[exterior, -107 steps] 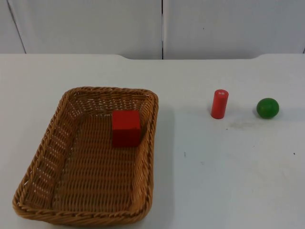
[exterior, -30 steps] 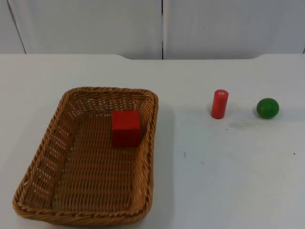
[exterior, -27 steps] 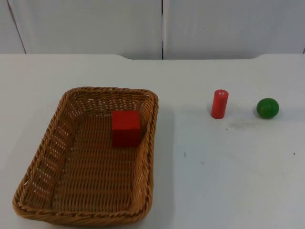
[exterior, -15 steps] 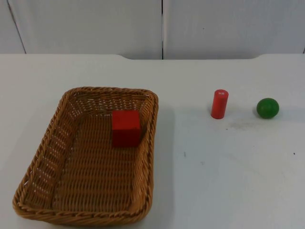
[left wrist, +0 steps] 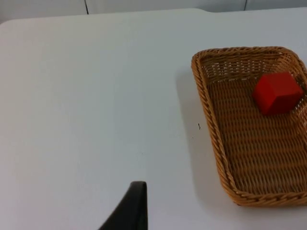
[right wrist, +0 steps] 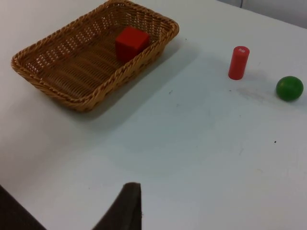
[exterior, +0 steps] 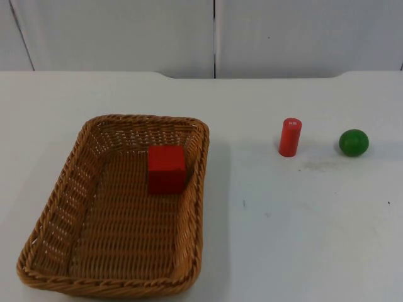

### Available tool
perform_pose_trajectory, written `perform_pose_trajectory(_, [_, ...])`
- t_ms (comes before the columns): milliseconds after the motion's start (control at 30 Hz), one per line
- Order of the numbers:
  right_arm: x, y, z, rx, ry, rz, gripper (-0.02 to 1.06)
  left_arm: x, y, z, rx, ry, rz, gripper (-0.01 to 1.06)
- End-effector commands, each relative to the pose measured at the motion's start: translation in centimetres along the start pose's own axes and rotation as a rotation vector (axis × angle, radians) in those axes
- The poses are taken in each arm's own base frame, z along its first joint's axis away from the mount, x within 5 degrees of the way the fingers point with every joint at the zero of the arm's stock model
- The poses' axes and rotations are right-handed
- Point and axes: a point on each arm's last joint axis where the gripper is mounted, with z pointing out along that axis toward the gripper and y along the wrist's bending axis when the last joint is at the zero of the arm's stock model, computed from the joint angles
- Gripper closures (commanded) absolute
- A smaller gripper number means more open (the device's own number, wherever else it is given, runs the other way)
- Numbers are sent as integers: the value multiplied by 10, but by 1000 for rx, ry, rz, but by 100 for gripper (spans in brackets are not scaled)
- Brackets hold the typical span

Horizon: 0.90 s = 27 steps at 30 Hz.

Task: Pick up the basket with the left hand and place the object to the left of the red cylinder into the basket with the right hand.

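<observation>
My left gripper (left wrist: 136, 201) hung above bare table (exterior: 302, 239), the basket (exterior: 82, 182) ahead of it with the red cube (exterior: 167, 168) inside. My right gripper (right wrist: 127, 203) looked toward the red cylinder (right wrist: 238, 62) and green ball (right wrist: 289, 88). I could not tell either grip.

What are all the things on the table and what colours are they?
basket: one, brown wicker, on the table's left side.
cube: one, red, inside the basket near its far right corner.
cylinder: one, red, standing upright on the table, to the right of the basket.
ball: one, green, on the table to the right of the cylinder, apart from it.
table: one, white, under everything.
wall: grey, behind the table.
left hand: one black fingertip, above the bare table beside the basket.
right hand: two black fingertips, above the table, far from the things.
</observation>
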Motion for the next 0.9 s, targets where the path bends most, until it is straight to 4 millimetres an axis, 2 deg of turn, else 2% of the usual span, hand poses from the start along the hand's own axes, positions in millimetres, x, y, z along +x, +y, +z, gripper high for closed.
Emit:
perform_pose_trajectory(0, [-1,0,-1,6,-17,-1,-1,0,0,-1,-12,-6,0,0])
perform_pose_trajectory(467, [-1,0,-1,6,-17,-1,-1,0,0,0,-117,-5,-53,0])
perform_pose_trajectory(867, [-1,0,-1,6,-17,-1,-1,0,0,0,-121,-4,-52,0])
